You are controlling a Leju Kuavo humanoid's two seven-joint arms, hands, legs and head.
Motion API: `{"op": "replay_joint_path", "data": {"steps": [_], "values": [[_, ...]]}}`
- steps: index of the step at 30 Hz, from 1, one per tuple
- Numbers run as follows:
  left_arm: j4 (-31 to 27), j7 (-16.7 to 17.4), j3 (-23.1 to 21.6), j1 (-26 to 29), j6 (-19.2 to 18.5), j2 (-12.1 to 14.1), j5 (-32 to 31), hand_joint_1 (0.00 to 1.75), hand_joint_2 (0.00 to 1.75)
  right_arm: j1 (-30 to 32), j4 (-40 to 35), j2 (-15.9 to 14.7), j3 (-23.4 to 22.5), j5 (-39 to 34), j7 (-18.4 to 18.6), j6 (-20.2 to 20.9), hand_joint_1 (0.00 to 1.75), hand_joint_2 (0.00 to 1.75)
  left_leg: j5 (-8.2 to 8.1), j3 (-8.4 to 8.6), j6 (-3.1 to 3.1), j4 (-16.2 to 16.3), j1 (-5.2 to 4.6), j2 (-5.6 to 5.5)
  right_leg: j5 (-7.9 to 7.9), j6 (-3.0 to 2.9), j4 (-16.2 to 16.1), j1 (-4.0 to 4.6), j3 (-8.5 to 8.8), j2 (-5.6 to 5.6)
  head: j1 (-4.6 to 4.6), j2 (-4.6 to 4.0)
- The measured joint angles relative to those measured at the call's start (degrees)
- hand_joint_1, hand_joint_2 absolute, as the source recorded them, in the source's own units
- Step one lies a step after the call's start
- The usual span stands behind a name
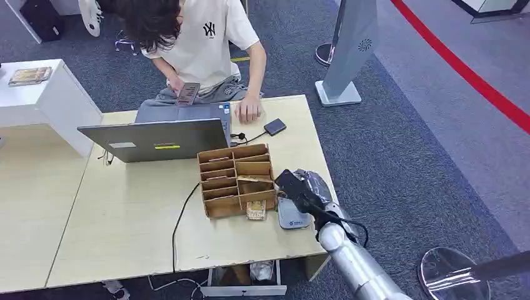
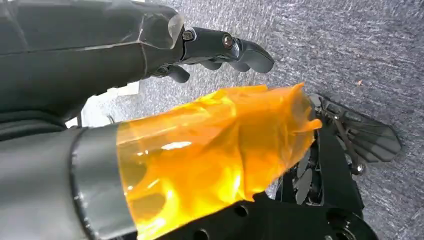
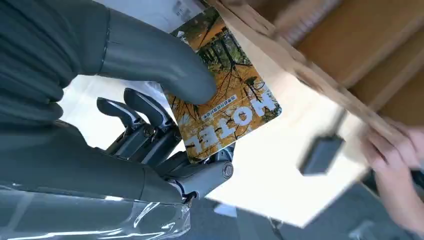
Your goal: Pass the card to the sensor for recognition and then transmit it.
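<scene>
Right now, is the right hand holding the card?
Yes. In the right wrist view the right hand pinches the hotel card between its thumb and fingers, beside the wooden organizer.

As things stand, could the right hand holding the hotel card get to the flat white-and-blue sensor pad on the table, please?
Probably yes. The right hand, pinching the autumn-print hotel card, hovers beside the wooden divided card box, with the flat white-and-blue sensor pad lying just beneath it and nothing visible between.

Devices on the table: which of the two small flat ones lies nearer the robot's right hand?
The light grey device, right by the right hand and the wooden box; the dark device lies beside the person's hand.
</scene>
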Motion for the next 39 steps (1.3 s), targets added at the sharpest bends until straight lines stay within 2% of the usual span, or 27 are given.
{"op": "replay_joint_path", "data": {"steps": [12,16,19,22,31,35,39], "values": [[-0.5,-0.7,0.3,0.0,0.5,-1.2,-0.4,0.0,0.0,6.9,-17.3,3.7,-5.3,-1.2,-8.5,-12.9,1.75,1.75,0.0,-0.01,0.0,0.0,0.0,0.0,0.0,0.0,0.0,0.0,-0.01,-0.01,0.0,0.0],[-0.5,-0.9,0.3,0.0,0.6,-1.3,-0.6,0.0,0.0,8.7,-21.8,4.7,-6.1,-0.7,-10.7,-14.6,1.75,1.75,0.0,0.0,0.0,0.0,0.0,0.01,0.0,0.0,0.0,0.0,-0.01,0.01,-0.02,0.0],[-0.5,-1.2,0.3,0.0,0.8,-1.4,-1.1,0.0,0.0,9.8,-24.9,5.4,-6.7,-1.0,-13.7,-16.2,1.75,1.75,0.0,-0.01,0.0,0.0,0.0,0.0,0.0,0.0,0.0,0.0,-0.01,0.01,0.0,0.0],[-0.5,-1.3,0.3,0.0,0.9,-1.4,-1.4,0.0,0.0,10.5,-27.3,5.8,-6.7,-1.0,-15.3,-16.8,1.75,1.75,0.0,0.0,0.0,0.0,0.0,0.01,0.0,0.0,0.0,0.0,-0.01,0.02,0.0,0.0],[-0.5,-1.4,0.3,0.0,1.0,-1.3,-2.5,0.0,0.0,10.5,-30.1,6.5,-4.3,-1.0,-16.6,-16.1,1.75,1.75,0.0,-0.01,0.0,0.0,0.0,0.0,0.0,0.0,0.0,0.0,0.01,-0.01,0.0,0.0],[-0.5,-1.4,0.2,-0.1,0.9,-1.0,-3.7,0.0,0.0,8.6,-29.5,6.5,-1.7,-0.6,-16.4,-14.1,1.75,1.75,0.0,-0.01,0.0,0.0,0.01,0.03,0.0,0.0,0.0,0.0,0.01,0.05,0.0,0.0],[-0.4,-1.4,-0.3,-0.1,0.8,-0.5,-4.9,0.0,0.0,4.6,-27.1,6.5,1.4,0.0,-15.9,-14.1,1.75,1.75,0.05,-0.01,0.06,0.0,0.01,0.02,0.0,0.0,0.0,0.0,0.01,0.02,-0.02,0.0]]}}
